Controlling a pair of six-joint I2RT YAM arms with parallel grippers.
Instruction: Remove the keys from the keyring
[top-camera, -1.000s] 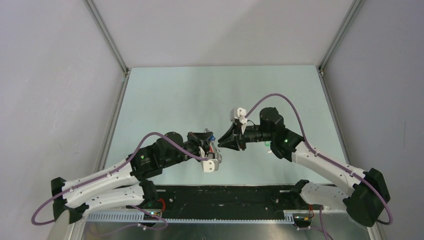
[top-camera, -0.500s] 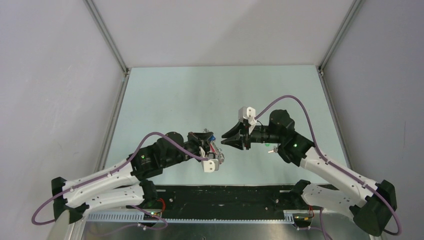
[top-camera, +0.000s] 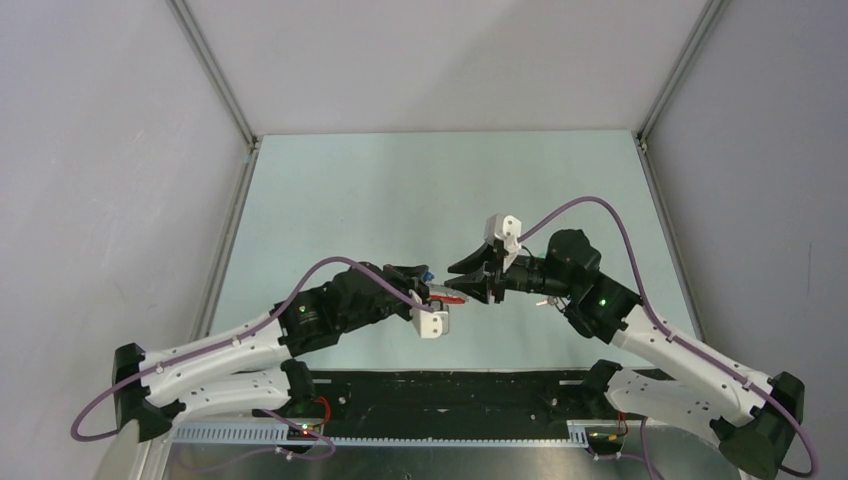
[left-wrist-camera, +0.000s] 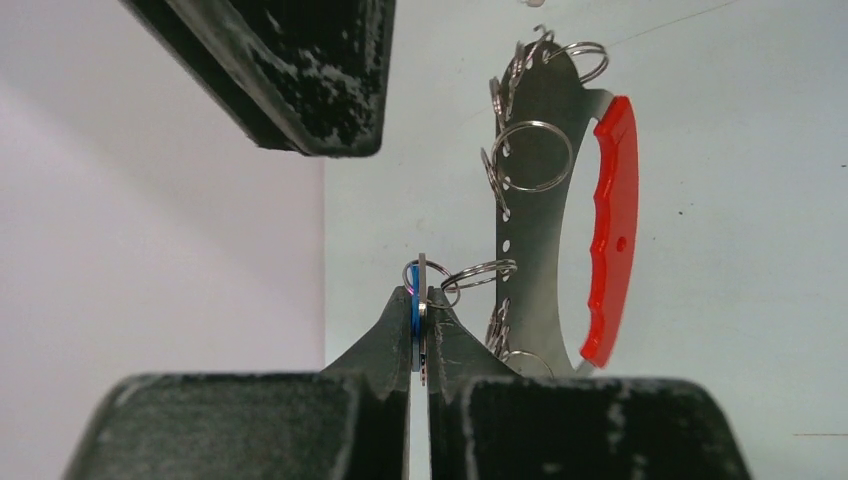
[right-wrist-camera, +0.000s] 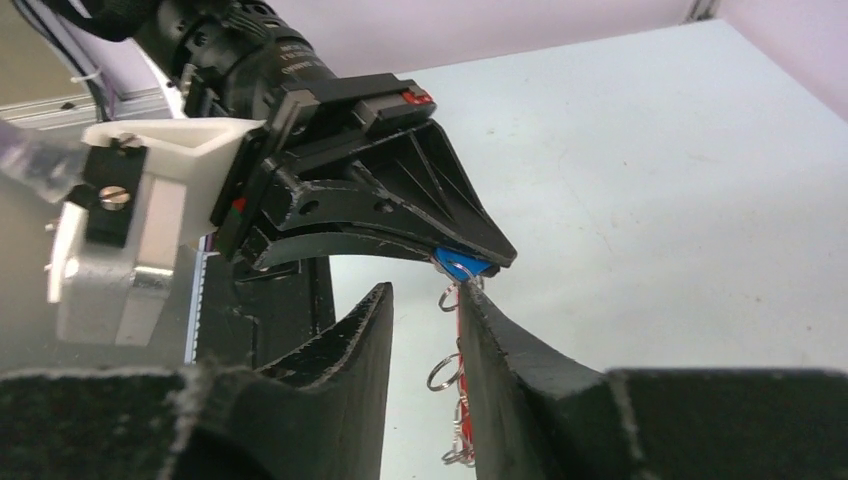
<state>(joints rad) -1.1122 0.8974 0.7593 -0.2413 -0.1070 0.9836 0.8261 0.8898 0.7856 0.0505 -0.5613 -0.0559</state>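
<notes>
My left gripper is shut on the blue-headed key, held edge-on between its fingertips. The keyring hangs off that key by a small split ring; it has a red band on one side, a grey metal strip on the other, and several bare split rings. In the top view the left gripper and right gripper meet tip to tip, with the keyring between them. My right gripper is open, and the keyring hangs clear of its fingers, just below the blue key.
A small silvery item lies on the pale green table beside the right forearm. Grey enclosure walls stand left, right and behind. A black strip runs along the table's near edge between the arm bases.
The right arm has moved up a little, its open fingers clear of the keyring. The left gripper has shifted slightly right, still holding the blue key.
</notes>
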